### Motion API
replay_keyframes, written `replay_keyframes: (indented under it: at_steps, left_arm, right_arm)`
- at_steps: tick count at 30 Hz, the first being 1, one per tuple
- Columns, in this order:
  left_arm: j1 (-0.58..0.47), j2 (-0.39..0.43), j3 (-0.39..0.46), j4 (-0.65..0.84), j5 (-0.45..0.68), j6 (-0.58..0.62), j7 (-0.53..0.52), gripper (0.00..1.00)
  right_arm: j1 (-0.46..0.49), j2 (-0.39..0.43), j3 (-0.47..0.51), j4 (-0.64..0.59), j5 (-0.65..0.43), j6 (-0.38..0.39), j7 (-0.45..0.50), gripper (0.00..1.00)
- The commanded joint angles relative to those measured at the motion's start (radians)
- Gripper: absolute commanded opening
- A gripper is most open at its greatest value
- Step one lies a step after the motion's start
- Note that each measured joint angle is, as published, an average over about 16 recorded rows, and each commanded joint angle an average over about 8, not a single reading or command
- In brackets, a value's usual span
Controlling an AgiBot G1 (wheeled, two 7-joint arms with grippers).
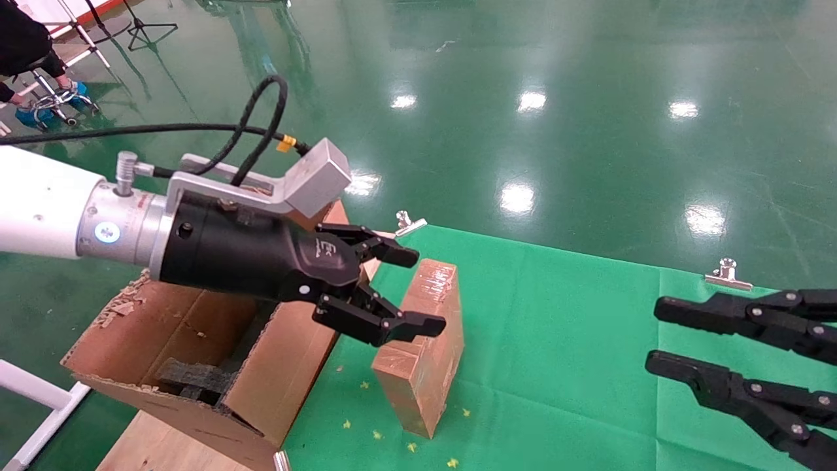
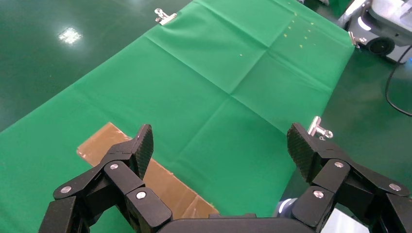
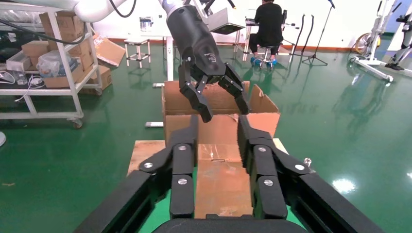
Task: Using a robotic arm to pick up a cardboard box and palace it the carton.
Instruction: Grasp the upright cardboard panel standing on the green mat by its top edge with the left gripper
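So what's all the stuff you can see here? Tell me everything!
cardboard box: one, brown and wrapped in shiny tape, standing on edge on the green cloth.
carton: one, big and brown with torn flaps, just off the cloth's left end, dark foam inside.
green cloth: one, spread over the table.
metal clips: several, silver, along the cloth's edges.
yellow bits: a few, small, on the cloth near the cardboard box.
person: one, in black, seated in the background.
left pincer: one, black on a white arm, open above the cardboard box.
right pincer: one, black, partly closed, off at the cloth's right side.
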Motion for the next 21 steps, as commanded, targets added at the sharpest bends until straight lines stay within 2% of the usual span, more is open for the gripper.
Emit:
replay_keyframes:
  at_steps: [1, 3, 8, 14, 21]
  left_arm:
    - [0.003, -0.001, -0.003, 0.000, -0.006, -0.002, 0.010, 1.00]
    - [-0.006, 0.007, 0.008, 0.010, 0.007, 0.007, -0.009, 1.00]
    - [-0.089, 0.054, 0.078, 0.027, 0.110, 0.041, -0.151, 1.00]
    - [-0.220, 0.123, 0.211, 0.025, 0.245, 0.067, -0.361, 1.00]
    - [-0.321, 0.182, 0.366, 0.030, 0.302, 0.069, -0.521, 1.00]
  right_arm:
    - [0.000, 0.000, 0.000, 0.000, 0.000, 0.000, 0.000, 0.00]
    - [0.000, 0.000, 0.000, 0.000, 0.000, 0.000, 0.000, 0.00]
    - [0.000, 0.000, 0.000, 0.000, 0.000, 0.000, 0.000, 0.00]
    - [0.000, 0.000, 0.000, 0.000, 0.000, 0.000, 0.000, 0.00]
    - [0.000, 0.000, -0.001, 0.000, 0.000, 0.000, 0.000, 0.00]
